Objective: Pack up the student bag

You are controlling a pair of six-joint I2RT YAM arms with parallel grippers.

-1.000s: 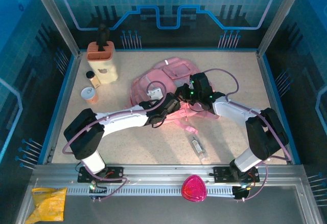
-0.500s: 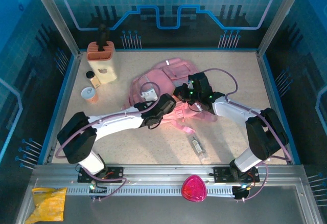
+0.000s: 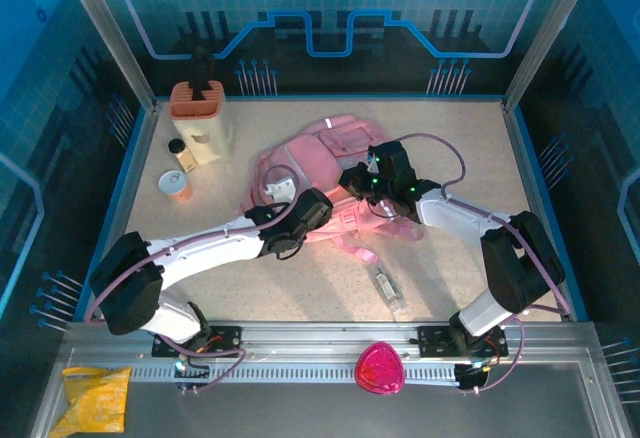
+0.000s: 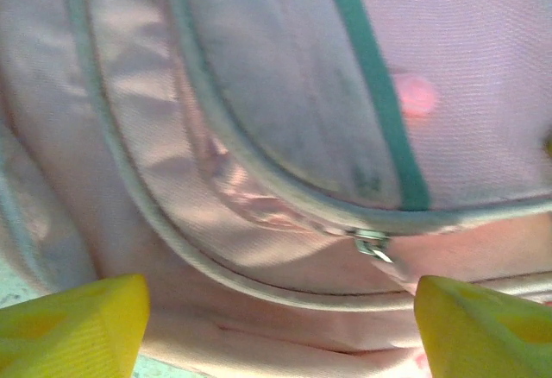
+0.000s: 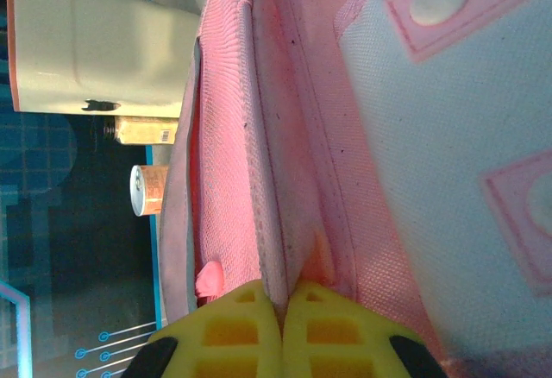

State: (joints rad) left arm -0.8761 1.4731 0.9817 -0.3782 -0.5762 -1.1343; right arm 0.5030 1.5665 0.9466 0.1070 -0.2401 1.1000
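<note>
My right pincer [image 5: 281, 313] is pressed together on a thin fabric edge of the large soft pink backpack [image 3: 322, 153], with the seam caught between its yellow fingertips [image 5: 228, 330]. My left pincer [image 4: 276, 318] stands apart, one yellow tip in each lower corner of its wrist view. It hangs close over a small metal zip pull [image 4: 373, 244], and I cannot tell whether it touches the fabric.

From above, the backpack lies mid-table, nearer the back wall. There is bare speckled beige tabletop [image 3: 480, 138] to its right, up to the blue rim [image 3: 528, 158], and more in the near left corner. A small clear bottle [image 3: 387, 290] lies on the near side, close to a loose pink strap [image 3: 358, 250].

By the left rim, apart from the backpack, stand a cream-and-orange box [image 3: 200, 123], a dark-lidded little jar [image 3: 180, 153] and an orange-banded can [image 3: 175, 188]. My right wrist view catches the box and can beyond the backpack's edge. The overhead view adds a magenta rounded object [image 3: 380, 368] on the metal rail [image 3: 300, 358].
</note>
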